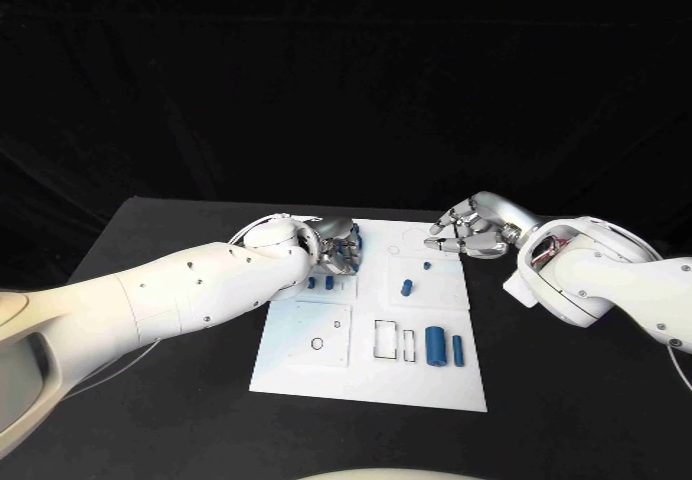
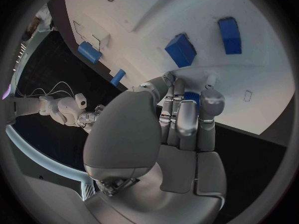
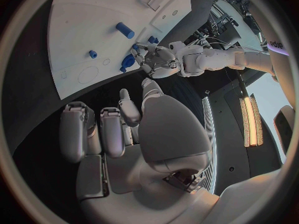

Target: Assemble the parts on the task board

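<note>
The left hand (image 2: 171,134) reaches its fingers (image 2: 187,117) to a blue part (image 2: 192,96) on the task board (image 2: 187,15).

1 task board (image 1: 289,375) on 1 table (image 1: 159,400). Blue parts (image 1: 436,346) countable in the head view: 7, made up of 2 small blocks side by side, 1 tiny peg, 1 part at the left hand's fingers, 1 short cylinder and 2 larger cylinders. Can't tell whether more sit under the fingers. 2 white arms (image 1: 173,290) and 2 silver hands: left hand (image 1: 338,250), right hand (image 1: 469,228).
</note>
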You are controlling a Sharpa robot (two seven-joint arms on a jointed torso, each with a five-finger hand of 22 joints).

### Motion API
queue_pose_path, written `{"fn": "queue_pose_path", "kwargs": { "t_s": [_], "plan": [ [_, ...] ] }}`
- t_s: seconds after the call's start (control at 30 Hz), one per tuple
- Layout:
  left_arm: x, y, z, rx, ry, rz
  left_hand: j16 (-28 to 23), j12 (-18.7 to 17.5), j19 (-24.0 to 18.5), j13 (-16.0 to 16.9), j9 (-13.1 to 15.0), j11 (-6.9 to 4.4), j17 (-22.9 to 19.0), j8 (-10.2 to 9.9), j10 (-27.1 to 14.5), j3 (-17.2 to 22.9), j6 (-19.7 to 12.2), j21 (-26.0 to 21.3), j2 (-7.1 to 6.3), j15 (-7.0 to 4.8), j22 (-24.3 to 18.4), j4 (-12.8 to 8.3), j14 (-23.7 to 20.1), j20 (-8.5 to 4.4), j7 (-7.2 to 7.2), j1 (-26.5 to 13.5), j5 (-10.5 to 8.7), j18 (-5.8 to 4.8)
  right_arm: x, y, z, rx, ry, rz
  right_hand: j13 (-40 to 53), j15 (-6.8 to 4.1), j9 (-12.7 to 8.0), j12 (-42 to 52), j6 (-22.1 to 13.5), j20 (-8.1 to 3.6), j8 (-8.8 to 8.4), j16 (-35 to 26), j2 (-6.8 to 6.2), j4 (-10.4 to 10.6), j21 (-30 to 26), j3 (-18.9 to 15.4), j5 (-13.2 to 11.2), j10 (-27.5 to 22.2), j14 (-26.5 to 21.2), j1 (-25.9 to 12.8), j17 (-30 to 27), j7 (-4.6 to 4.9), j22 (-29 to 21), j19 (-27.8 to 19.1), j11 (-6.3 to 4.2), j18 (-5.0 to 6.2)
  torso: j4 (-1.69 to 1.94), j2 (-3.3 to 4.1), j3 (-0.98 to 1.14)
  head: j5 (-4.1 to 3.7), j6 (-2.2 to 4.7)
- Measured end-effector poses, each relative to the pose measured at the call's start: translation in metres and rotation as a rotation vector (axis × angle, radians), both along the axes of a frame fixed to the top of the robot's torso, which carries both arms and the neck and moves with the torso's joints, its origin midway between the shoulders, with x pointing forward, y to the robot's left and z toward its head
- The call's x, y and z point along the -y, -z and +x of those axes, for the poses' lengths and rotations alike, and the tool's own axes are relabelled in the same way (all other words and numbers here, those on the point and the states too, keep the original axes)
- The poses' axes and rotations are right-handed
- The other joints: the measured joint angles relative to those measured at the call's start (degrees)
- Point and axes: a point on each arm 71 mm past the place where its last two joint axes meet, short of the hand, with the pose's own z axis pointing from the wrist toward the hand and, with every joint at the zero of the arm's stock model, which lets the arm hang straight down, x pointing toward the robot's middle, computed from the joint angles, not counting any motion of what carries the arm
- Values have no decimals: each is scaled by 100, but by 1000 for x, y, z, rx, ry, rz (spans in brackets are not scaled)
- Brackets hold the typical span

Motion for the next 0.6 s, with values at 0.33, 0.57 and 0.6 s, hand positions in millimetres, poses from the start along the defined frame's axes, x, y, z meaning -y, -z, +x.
{"fn": "queue_pose_path", "kwargs": {
  "t_s": [0.33, 0.57, 0.6],
  "plan": [
    [-9, -9, -3, 15, -15, -42, 0, -39, 4, -3, -9, -21, -10, -1, 20, -17, 22, 22, -9, 20, 19, -17, 20, 4, 18, -55, 0, 1, 3, 1, 2, 1, 8, -3, 0, 0, -1, 0, 0, 0, 0, 0, 0, 0, 0, 0, 0, 0, 0, 0, 0, 0, -1, 0, 0, 0, 4, -8, -4, -37, 38],
    [-26, -23, -6, 33, -32, -70, 0, -68, 20, -11, -12, -21, -16, 0, 63, -17, 50, 45, -48, 20, 43, -17, 20, 20, 9, -93, 0, 1, 5, 1, 3, 1, 14, -5, 0, 0, -1, 0, 0, 0, 0, 0, 0, 0, 0, 0, 0, 0, 0, 0, 0, 0, -1, 0, 0, 0, 12, -10, -3, -47, 51],
    [-29, -24, -6, 33, -35, -72, 0, -68, 20, -11, -15, -21, -21, -11, 63, -17, 50, 45, -48, 20, 44, -17, 20, 20, 9, -93, 0, 1, 5, 1, 3, 1, 14, -5, 0, 0, -1, 0, 0, 0, 0, 0, 0, 0, 0, 0, 0, 0, 0, 0, 0, 0, -1, 0, 0, 0, 14, -10, -3, -42, 52]
  ]
}}
